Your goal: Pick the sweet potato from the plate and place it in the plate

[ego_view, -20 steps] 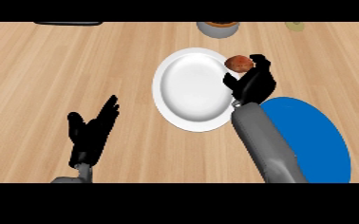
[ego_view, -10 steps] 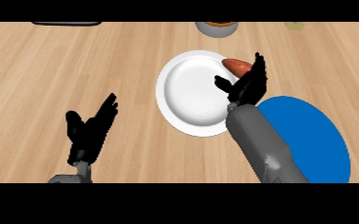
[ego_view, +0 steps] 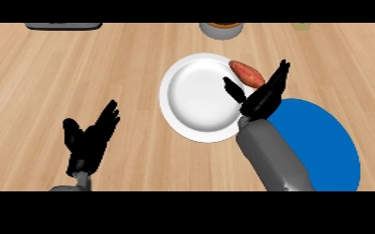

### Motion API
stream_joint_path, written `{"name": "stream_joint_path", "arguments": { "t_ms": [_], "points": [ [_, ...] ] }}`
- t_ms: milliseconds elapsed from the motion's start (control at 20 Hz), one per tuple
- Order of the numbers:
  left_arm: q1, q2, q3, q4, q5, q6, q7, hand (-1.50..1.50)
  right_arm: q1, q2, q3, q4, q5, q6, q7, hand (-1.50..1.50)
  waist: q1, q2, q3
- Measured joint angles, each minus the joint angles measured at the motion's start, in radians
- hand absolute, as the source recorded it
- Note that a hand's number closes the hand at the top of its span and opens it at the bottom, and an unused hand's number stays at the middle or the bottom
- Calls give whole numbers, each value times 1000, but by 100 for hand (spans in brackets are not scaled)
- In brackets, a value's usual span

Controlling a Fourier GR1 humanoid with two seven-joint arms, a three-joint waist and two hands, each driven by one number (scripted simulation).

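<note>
Nearly done imo: the sweet potato [ego_view: 247, 73] sits on the white plate's [ego_view: 192, 99] far right rim. The right robot hand [ego_view: 258, 104] is spread open beside it, gripping nothing. It has been put on the white plate; the right hand only needs to draw back. The left robot hand [ego_view: 89, 140] rests open, near left.

- Light wooden counter top [ego_view: 88, 79]
- White round plate [ego_view: 194, 99]: centre
- Blue round plate [ego_view: 330, 144]: near right, just beside the white
- Grey round vessel [ego_view: 219, 29]: far edge
- Dark flat slab [ego_view: 62, 26]: far left
</note>
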Motion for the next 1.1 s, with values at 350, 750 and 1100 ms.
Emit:
{"name": "stream_joint_path", "arguments": {
  "t_ms": [350,750,1100],
  "points": [
    [19,0,4,-10,-6,6,-1,0,261,-3,195,-351,-66,-27,-31,-150,-17,-5,0],
    [9,-5,6,-13,-11,8,21,0,575,-7,409,-607,-12,-18,-88,-150,-16,-4,-1],
    [18,-17,2,-21,-21,13,19,0,805,3,493,-730,129,28,-74,-150,-16,-3,-2]
  ]
}}
